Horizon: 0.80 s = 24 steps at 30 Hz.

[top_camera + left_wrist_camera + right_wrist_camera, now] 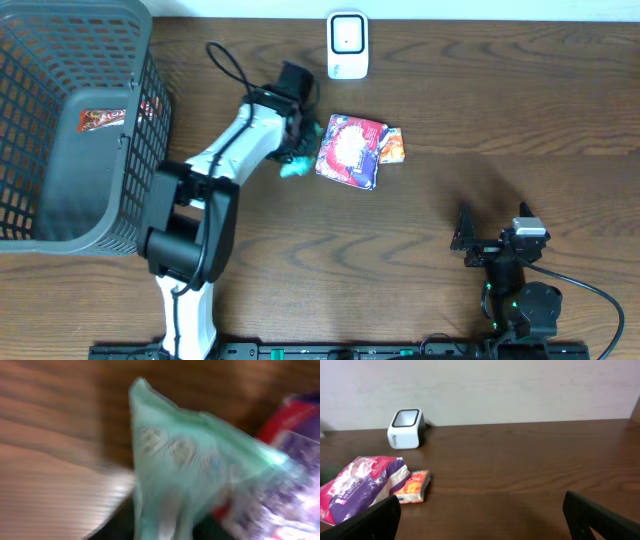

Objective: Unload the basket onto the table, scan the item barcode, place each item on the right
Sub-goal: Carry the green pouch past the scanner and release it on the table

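The left gripper (pixel 302 140) hangs over the teal packet (pixel 296 164) just beside the purple bag (pixel 350 150), its jaws hidden so I cannot tell their state, the right gripper (pixel 468 240) gapes idle, and I'd want a square pinch before presenting it to the scanner (pixel 347 45).

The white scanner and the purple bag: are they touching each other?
Apart. The overhead view shows table surface between the scanner and the purple bag; the right wrist view shows the same gap.

Overhead looks down, left wrist close-up, right wrist low toward shared scanner (pixel 406 427).
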Tool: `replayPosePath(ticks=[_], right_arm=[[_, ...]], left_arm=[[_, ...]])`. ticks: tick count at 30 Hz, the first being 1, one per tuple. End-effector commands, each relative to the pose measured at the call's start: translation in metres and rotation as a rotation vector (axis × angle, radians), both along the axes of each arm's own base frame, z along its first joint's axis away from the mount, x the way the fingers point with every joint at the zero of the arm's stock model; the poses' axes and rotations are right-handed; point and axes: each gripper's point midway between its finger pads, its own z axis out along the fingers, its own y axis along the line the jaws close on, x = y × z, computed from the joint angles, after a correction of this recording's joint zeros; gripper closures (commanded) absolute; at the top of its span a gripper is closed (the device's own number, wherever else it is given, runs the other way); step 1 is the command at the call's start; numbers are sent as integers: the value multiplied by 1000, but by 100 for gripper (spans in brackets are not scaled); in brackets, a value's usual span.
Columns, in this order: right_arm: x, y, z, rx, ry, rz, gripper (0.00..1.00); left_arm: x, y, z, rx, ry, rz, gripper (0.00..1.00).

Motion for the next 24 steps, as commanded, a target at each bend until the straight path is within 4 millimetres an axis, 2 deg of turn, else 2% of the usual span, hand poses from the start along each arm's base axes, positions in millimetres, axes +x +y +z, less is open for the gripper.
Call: replayPosePath(ticks=[1, 2, 3, 4, 7, 10, 13, 14, 16, 17, 18, 19, 21, 24], right_arm=[[0, 1, -1, -12, 0, 3, 1], [0, 1, -1, -12, 0, 3, 1], [0, 1, -1, -12, 0, 3, 1], [0, 1, -1, -12, 0, 3, 1], [0, 1, -1, -12, 0, 3, 1], [0, 1, -1, -12, 0, 3, 1], [0, 1, -1, -12, 0, 3, 1], [0, 1, -1, -12, 0, 3, 1], [0, 1, -1, -12, 0, 3, 1], [0, 1, -1, -12, 0, 3, 1], [0, 1, -1, -12, 0, 3, 1], [0, 1, -1, -12, 0, 3, 1], [0, 1, -1, -12, 0, 3, 1], [0, 1, -1, -12, 0, 3, 1]], left_arm=[[-14, -36, 9, -108, 22, -62, 34], [-14, -43, 14, -117, 11, -76, 24], [-13, -47, 19, -123, -3, -84, 20], [-10, -50, 27, -128, -20, -90, 19], [10, -54, 74, -166, -131, -85, 16], [34, -44, 147, -204, -292, -59, 15], [52, -14, 232, -223, -487, 4, 15], [57, 1, 258, -220, -552, 33, 15], [63, 48, 311, -181, -692, 140, 15], [64, 66, 327, -159, -738, 177, 15], [65, 96, 348, -122, -802, 232, 15], [64, 136, 369, -81, -868, 323, 15], [59, 193, 389, -41, -933, 464, 14], [47, 278, 392, -57, -942, 751, 9]])
